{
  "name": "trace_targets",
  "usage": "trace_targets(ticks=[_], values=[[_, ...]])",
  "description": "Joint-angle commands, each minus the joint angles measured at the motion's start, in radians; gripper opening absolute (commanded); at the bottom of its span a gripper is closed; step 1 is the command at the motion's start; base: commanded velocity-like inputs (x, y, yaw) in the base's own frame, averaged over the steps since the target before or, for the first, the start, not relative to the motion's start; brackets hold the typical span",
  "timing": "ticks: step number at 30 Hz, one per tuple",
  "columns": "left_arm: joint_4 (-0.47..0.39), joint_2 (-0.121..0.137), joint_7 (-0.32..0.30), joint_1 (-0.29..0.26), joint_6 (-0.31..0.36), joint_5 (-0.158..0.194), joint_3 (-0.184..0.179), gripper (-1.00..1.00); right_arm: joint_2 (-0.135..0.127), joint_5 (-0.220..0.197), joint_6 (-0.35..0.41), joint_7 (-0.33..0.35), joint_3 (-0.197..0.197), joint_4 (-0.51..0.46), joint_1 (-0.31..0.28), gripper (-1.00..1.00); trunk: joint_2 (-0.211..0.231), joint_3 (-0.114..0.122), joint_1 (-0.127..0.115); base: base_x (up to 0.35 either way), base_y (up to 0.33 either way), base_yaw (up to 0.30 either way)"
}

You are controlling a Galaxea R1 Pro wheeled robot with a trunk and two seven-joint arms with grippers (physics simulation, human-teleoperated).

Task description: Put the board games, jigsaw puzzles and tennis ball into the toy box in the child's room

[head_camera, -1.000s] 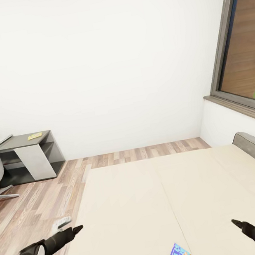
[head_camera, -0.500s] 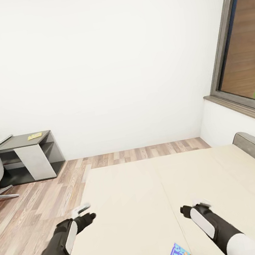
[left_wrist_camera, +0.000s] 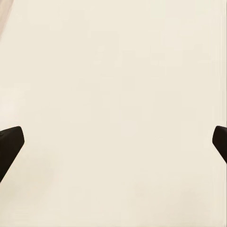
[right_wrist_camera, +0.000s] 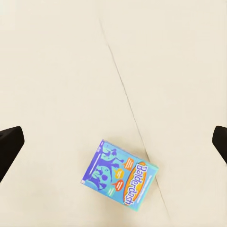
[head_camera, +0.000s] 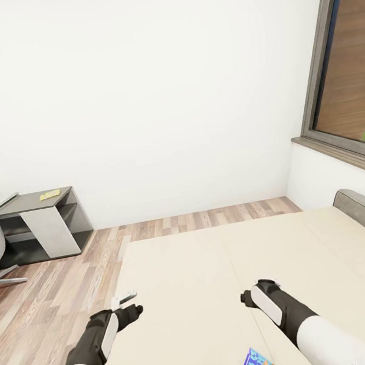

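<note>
Arms are swinging in over the bed (head_camera: 187, 277) vs a sec ago; right gripper (head_camera: 247, 298), jaws spread wide, is nearing the blue Balderdash game (right_wrist_camera: 120, 172) lying flat by the seam; left gripper (head_camera: 135, 310) also open, empty.

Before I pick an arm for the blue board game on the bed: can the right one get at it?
Probably yes. The blue board game lies flat and alone on the bed, the open right claw hangs above, nothing between.

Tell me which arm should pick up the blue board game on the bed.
Right. The blue board game lies under the open right gripper, while the left gripper hangs over bare bed farther away.
</note>
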Motion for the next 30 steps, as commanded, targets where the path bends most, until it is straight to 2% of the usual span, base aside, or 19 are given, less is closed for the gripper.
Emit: trace_targets(ticks=[1,5,15,30], values=[[0.005,-0.002,0.001,-0.02,0.007,0.009,0.002,1.0,-0.002,-0.009,0.006,-0.009,0.006,0.001,-0.004,1.0,-0.002,-0.002,0.001,0.0,0.0,0.0],[0.013,-0.013,0.0,-0.049,0.009,0.008,0.0,1.0,-0.012,-0.006,0.024,-0.005,0.006,0.003,-0.009,1.0,-0.002,-0.002,0.001,0.0,0.0,0.0],[0.014,-0.021,-0.001,-0.061,0.03,0.008,-0.001,1.0,-0.016,0.002,0.081,-0.001,0.005,0.002,-0.016,1.0,-0.002,-0.002,0.001,0.0,0.0,0.0],[0.014,-0.012,-0.031,-0.061,0.034,0.011,-0.001,1.0,-0.003,-0.007,0.084,-0.003,0.004,-0.008,-0.015,1.0,-0.002,-0.005,0.001,0.0,0.0,0.0]])
